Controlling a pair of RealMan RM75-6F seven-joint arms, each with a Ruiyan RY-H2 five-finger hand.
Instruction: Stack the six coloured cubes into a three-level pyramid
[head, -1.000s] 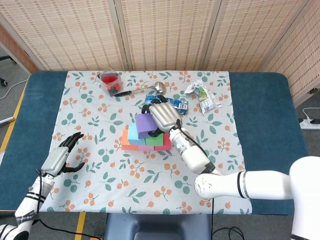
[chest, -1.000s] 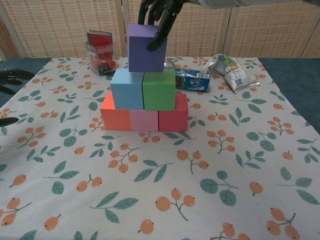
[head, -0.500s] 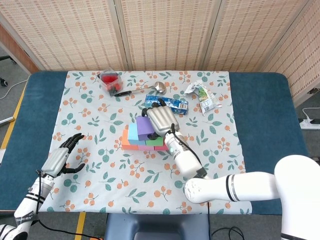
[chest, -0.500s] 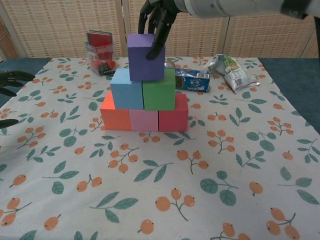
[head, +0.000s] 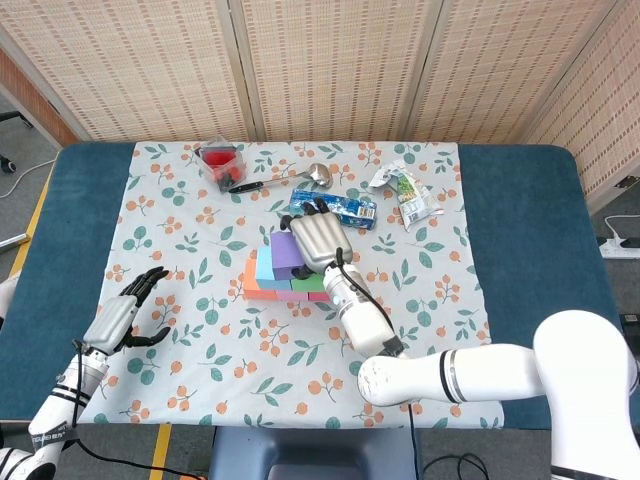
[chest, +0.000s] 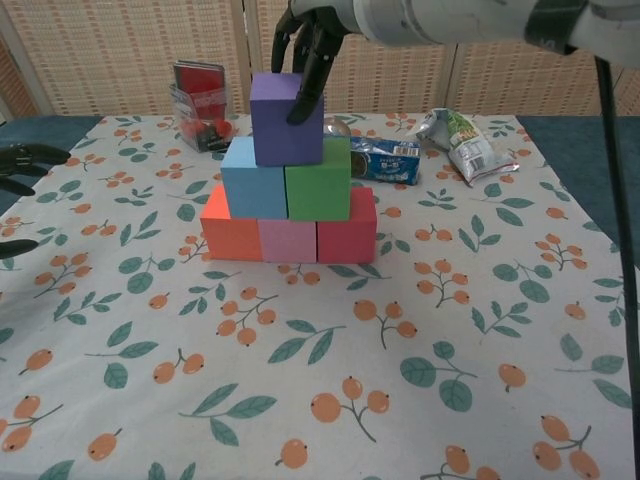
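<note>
Gripping the purple cube (chest: 286, 119) from above, your right robot hand (chest: 305, 40) seats it across the blue cube (chest: 254, 178) and green cube (chest: 317, 179), while your left robot hand (head: 128, 312) waits open.

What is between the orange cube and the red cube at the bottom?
The pink cube sits between the orange cube and the red cube, plainest in the chest view.

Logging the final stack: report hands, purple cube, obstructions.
Right hand grips purple cube, seated atop blue and green. Left hand open, idle above cloth. Nothing in the way.
</note>
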